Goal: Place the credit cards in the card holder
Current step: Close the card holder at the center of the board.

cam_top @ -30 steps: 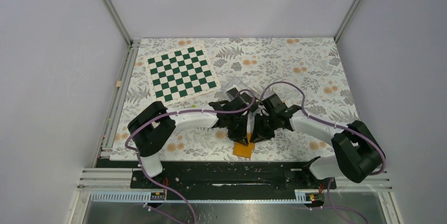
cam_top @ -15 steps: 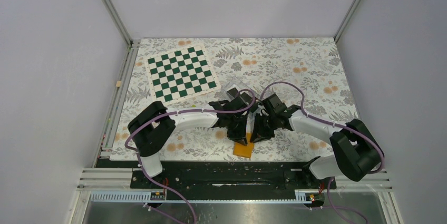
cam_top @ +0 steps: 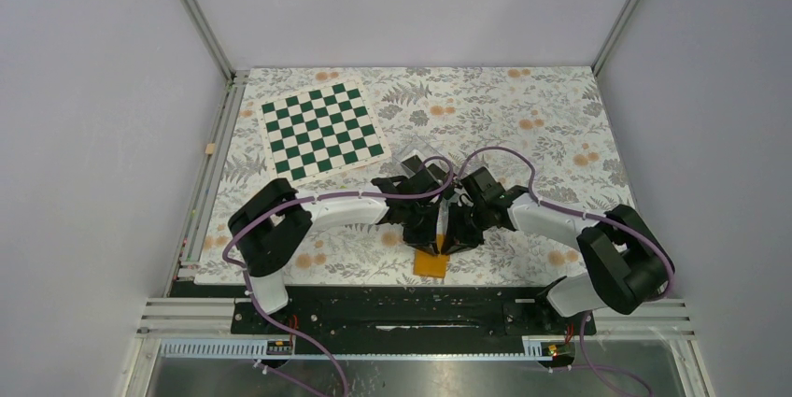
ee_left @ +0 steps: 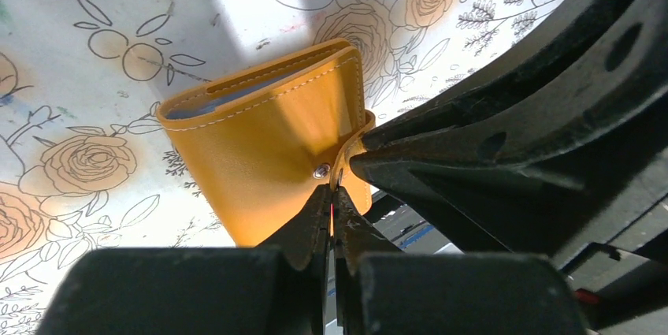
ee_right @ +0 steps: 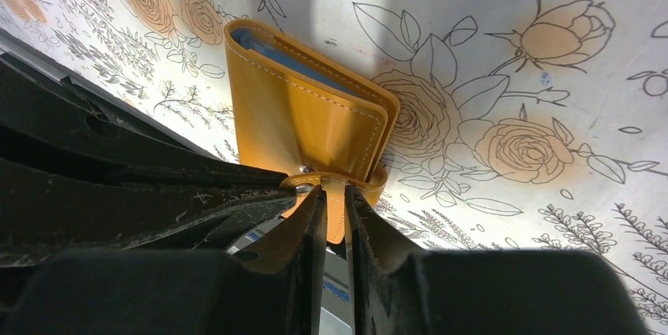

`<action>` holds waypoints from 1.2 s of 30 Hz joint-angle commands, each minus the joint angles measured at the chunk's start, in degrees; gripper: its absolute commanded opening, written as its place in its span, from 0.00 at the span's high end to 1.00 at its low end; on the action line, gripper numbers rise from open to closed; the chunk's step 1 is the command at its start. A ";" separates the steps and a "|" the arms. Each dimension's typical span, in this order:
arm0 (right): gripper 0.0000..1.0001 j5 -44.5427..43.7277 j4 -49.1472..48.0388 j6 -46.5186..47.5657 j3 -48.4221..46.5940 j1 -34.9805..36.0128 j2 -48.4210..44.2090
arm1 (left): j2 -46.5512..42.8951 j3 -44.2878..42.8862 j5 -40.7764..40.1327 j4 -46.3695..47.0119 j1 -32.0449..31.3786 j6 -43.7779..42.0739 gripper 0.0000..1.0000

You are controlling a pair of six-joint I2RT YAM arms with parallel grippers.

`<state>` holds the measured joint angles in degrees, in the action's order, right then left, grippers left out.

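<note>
The orange card holder (cam_top: 431,264) lies folded on the flowered mat near the front edge, both grippers bunched over its far end. In the left wrist view my left gripper (ee_left: 334,193) is shut on the thin orange closure tab beside the snap button (ee_left: 321,170) of the card holder (ee_left: 268,138). In the right wrist view my right gripper (ee_right: 335,193) has its jaws drawn in on the same strap, which hangs between them below the card holder (ee_right: 315,114). Light blue pocket edges (ee_right: 268,47) show at its far side. The credit cards are out of view.
A green and white chessboard (cam_top: 322,130) lies at the back left. A clear plastic box (cam_top: 417,148) sits just behind the two wrists. The black base rail (cam_top: 411,308) runs right in front of the card holder.
The right arm's elbow and base link have shifted slightly left. Both grippers and the card holder stay in the same spot.
</note>
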<state>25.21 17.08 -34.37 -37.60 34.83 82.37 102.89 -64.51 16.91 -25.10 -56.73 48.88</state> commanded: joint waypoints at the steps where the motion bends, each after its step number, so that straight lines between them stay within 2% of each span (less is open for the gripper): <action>1: 0.79 1.00 -0.93 -0.08 -1.66 1.00 0.86 | 0.02 -1.71 -2.29 -1.05 0.28 -0.81 1.00; 20: 0.80 0.67 -0.86 -0.12 -3.09 2.71 4.85 | 2.54 -0.50 -4.60 -3.02 0.31 -0.46 1.00; 30: 0.82 -5.46 2.66 1.26 -3.45 4.37 8.07 | 1.40 0.04 -4.81 -3.02 0.38 -0.02 1.00; 36: 0.83 -7.23 3.33 1.40 -2.82 5.48 9.97 | -1.35 0.44 -4.62 -2.70 1.27 0.33 0.88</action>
<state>24.73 19.05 -34.54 -42.02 37.95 88.05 103.88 -64.82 14.92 -27.42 -56.53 49.06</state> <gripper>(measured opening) 0.173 0.098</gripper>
